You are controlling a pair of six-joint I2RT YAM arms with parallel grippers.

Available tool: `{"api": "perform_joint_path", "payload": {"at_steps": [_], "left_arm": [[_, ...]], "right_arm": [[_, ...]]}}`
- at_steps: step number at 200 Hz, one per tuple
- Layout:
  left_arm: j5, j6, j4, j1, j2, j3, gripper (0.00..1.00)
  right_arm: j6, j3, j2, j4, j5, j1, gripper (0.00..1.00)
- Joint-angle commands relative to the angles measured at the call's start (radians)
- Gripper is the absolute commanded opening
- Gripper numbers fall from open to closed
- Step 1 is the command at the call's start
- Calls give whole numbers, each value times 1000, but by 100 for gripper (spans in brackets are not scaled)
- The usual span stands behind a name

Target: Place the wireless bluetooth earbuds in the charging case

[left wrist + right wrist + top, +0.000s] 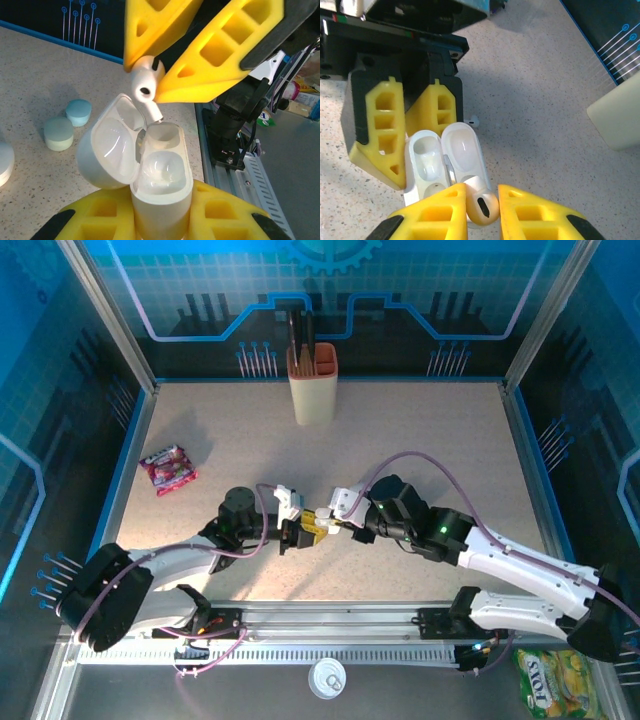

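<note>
My left gripper (161,212) is shut on the base of the white charging case (162,172), held upright off the table. Its lid (107,152) hangs open to the left and both wells look empty. My right gripper (481,207) is shut on one white earbud (481,205). In the left wrist view that earbud (145,80) hangs just above the case, its stem tip at the rim of the far well. A second earbud (472,120) lies on the table beyond the case (425,165). In the top view both grippers meet at the case (318,528).
A beige holder with dark tools (313,380) stands at the back centre. A pink snack packet (168,468) lies at the left. Two small mint-coloured caps (79,111) (58,133) sit on the table left of the case. The metal rail (330,625) runs along the near edge.
</note>
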Motion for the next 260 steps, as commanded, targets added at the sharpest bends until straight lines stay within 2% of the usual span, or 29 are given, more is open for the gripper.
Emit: {"api": "perform_joint_path", "payload": {"at_steps": [1, 124, 172, 200, 228, 250, 260], "left_arm": [[33, 23, -9, 5, -31, 25, 15], [15, 14, 10, 6, -23, 44, 13], [15, 28, -6, 5, -8, 56, 13], [-8, 64, -22, 8, 0, 51, 13], [-31, 83, 1, 53, -3, 21, 14], [-45, 85, 46, 124, -3, -8, 15], [-61, 85, 66, 158, -4, -20, 15]], "right_arm": [[-44, 15, -5, 28, 22, 11, 18], [-45, -49, -35, 10, -80, 11, 19], [-29, -53, -51, 36, -91, 4, 31], [7, -73, -89, 76, -152, -29, 44], [113, -110, -137, 150, -218, -110, 50], [292, -129, -139, 218, -231, -199, 54], [378, -128, -114, 227, -193, -232, 54]]}}
